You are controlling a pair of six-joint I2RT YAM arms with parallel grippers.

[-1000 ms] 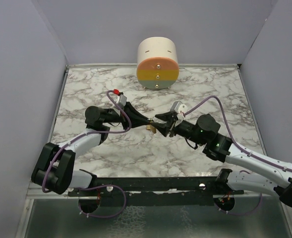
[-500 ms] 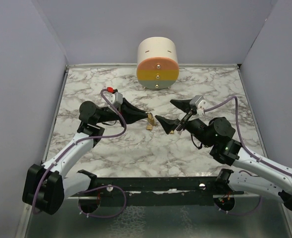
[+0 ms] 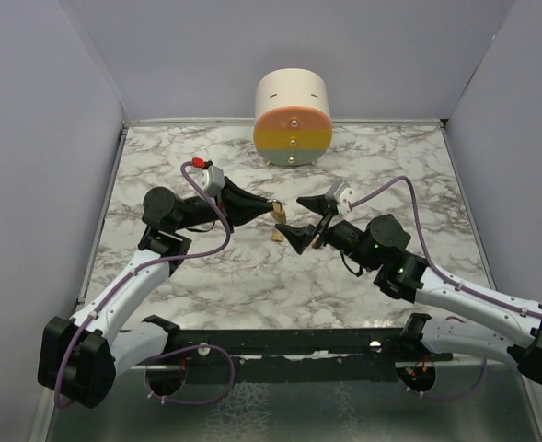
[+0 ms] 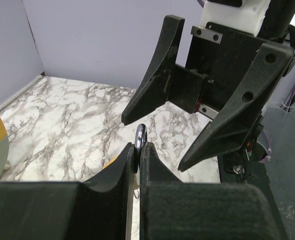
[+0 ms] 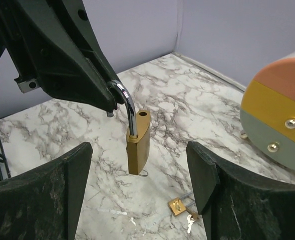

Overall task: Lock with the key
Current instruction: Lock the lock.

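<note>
A brass padlock (image 5: 138, 142) hangs in the air with its steel shackle (image 5: 127, 105) swung open. My left gripper (image 5: 109, 97) is shut on that shackle (image 4: 140, 135); its fingertips (image 4: 138, 147) pinch the steel bow. From above, the padlock (image 3: 279, 212) hangs at the left gripper (image 3: 269, 206) tip. My right gripper (image 5: 139, 150) stands open facing the padlock, one finger either side, touching nothing. It faces the left one (image 3: 294, 216). A thin wire ring (image 5: 144, 173) shows under the padlock's base. Small keys (image 5: 189, 223) lie on the table.
A smaller brass padlock (image 5: 177, 206) lies on the marble table (image 3: 381, 166) beside the keys, under the grippers. A cream cylinder (image 3: 293, 115) with an orange, yellow and grey striped face stands at the back wall. Lavender walls close in both sides.
The right gripper, partly open at the padlock a second ago, opened wider, drew back, then came in again with jaws open. The left gripper lifted the padlock slightly up.
</note>
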